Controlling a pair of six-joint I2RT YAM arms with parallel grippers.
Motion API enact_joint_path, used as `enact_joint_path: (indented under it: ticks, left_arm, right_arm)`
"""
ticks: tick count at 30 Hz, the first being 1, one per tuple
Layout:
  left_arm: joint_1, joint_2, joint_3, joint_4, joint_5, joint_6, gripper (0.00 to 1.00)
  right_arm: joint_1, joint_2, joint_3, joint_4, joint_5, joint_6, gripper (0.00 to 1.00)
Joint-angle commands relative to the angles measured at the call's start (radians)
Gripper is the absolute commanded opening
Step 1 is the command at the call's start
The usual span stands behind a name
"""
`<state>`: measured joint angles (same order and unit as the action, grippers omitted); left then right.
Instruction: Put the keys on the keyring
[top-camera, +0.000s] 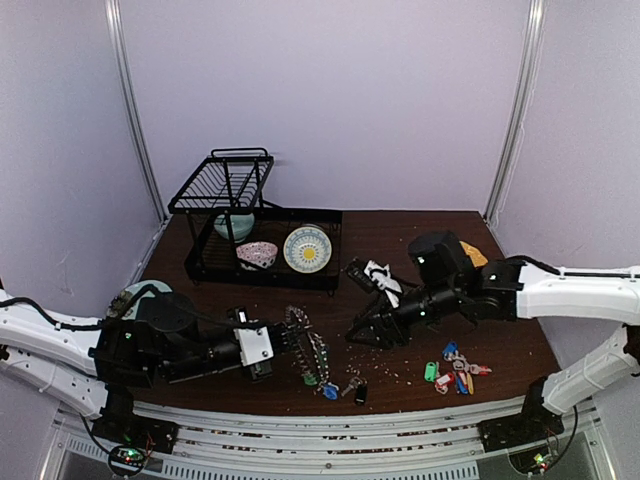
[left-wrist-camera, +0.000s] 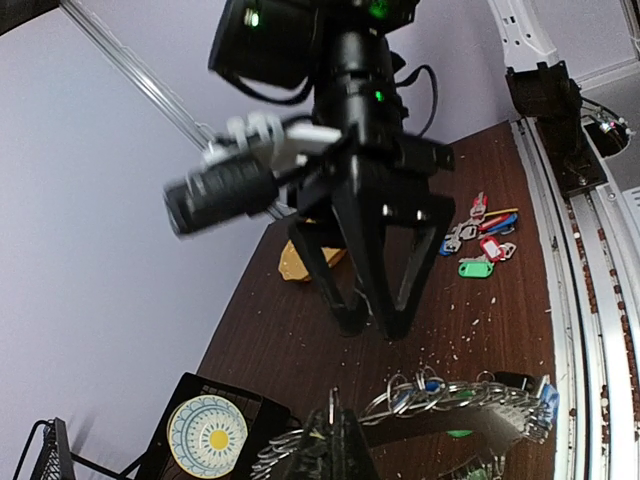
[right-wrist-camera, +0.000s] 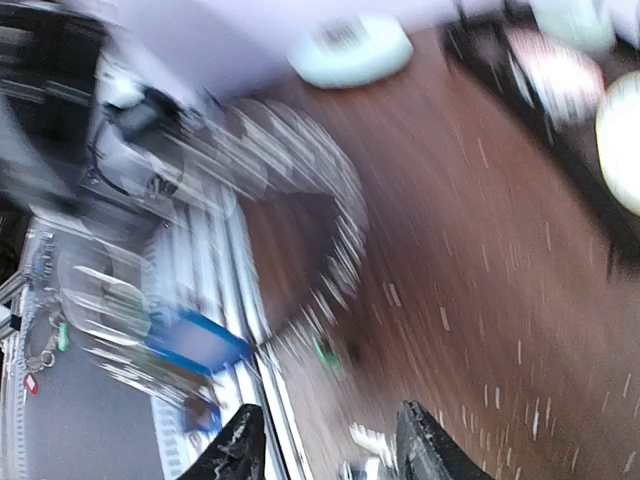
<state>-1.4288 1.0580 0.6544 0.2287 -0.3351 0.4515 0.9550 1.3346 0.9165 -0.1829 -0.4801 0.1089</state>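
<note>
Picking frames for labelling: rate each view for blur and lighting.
Top external: sharp, evenly lit, no glare. Left wrist: the right gripper is motion-smeared at its upper body, the keyring at the bottom fairly crisp. Right wrist: heavy motion blur throughout, keyring smeared; only its own fingertips read cleanly.

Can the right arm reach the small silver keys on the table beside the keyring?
Probably yes: the right fingers, open and empty, hover just beyond the keys, bare table between. The keyring in the left fingers hangs close beside.
</note>
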Motion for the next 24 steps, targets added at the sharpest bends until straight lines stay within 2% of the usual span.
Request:
enact_joint_path:
  ticks: [1, 4, 7, 11, 18, 24]
  left_arm:
    - [-0.005, -0.020, 0.023, 0.114, 0.015, -0.012, 0.00]
    - [-0.005, -0.021, 0.027, 0.114, 0.017, -0.012, 0.00]
    - [-0.005, -0.020, 0.032, 0.105, 0.020, -0.012, 0.00]
    - [-0.004, -0.021, 0.036, 0.102, 0.020, -0.010, 0.00]
    - [-0.005, -0.016, 0.043, 0.103, 0.017, -0.003, 0.00]
    - [-0.005, -0.012, 0.041, 0.101, 0.017, -0.004, 0.00]
  right_arm:
    - [0.100, -0.119, -0.040, 0.341, -0.009, -0.137, 0.46]
    - [0.124, -0.149, -0.113, 0.511, -0.018, -0.183, 0.42]
    - [0.126, -0.143, -0.130, 0.587, -0.049, -0.226, 0.37]
    - [0.131, -0.110, -0.123, 0.611, -0.096, -0.282, 0.36]
    - [0.133, -0.036, -0.076, 0.594, -0.120, -0.341, 0.26]
    - [0.134, -0.006, -0.056, 0.583, -0.123, -0.350, 0.21]
